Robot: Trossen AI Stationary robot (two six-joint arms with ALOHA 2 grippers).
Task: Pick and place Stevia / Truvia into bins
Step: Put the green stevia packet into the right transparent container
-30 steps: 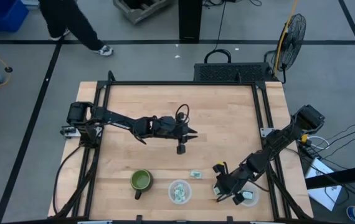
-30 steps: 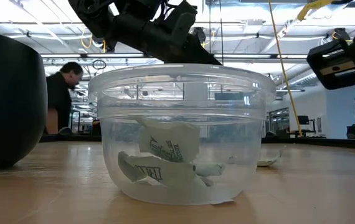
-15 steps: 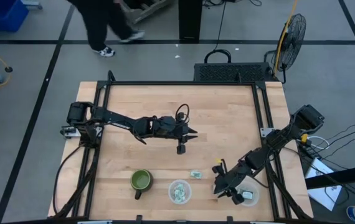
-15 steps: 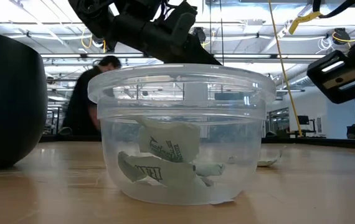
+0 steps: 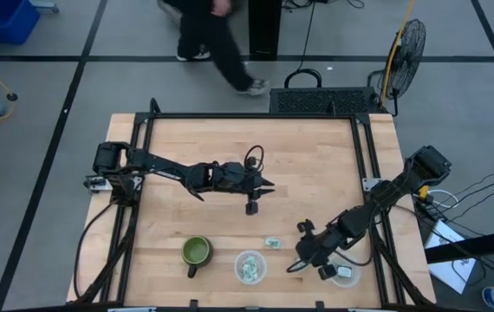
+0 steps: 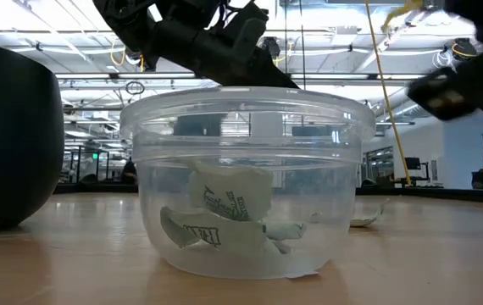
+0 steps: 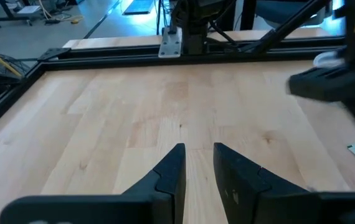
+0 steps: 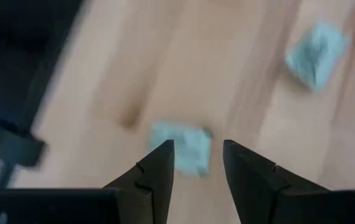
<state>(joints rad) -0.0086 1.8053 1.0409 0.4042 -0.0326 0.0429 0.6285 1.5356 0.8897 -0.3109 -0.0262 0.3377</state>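
Observation:
Two pale green packets show in the right wrist view: one (image 8: 180, 148) on the wood just beyond my open right gripper (image 8: 198, 144), another (image 8: 317, 53) farther off. In the high view one packet (image 5: 272, 242) lies flat between the two clear cups. The middle cup (image 5: 250, 266) holds several packets (image 6: 229, 207). The right cup (image 5: 356, 279) holds one packet. My right gripper (image 5: 300, 256) hovers left of the right cup. My left gripper (image 5: 264, 185) waits over mid-table, its fingers (image 7: 198, 149) apart by a narrow gap.
A dark green mug (image 5: 196, 252) stands left of the middle cup near the table's near edge. Bare wood fills the far half of the table. A black frame rail (image 5: 368, 156) borders the table. A person (image 5: 217, 35) walks on the floor beyond the far edge.
My right gripper has moved only slightly, toward the far edge, and it now hangs over the wood near the loose packets. The person beyond the table has walked from left to right.

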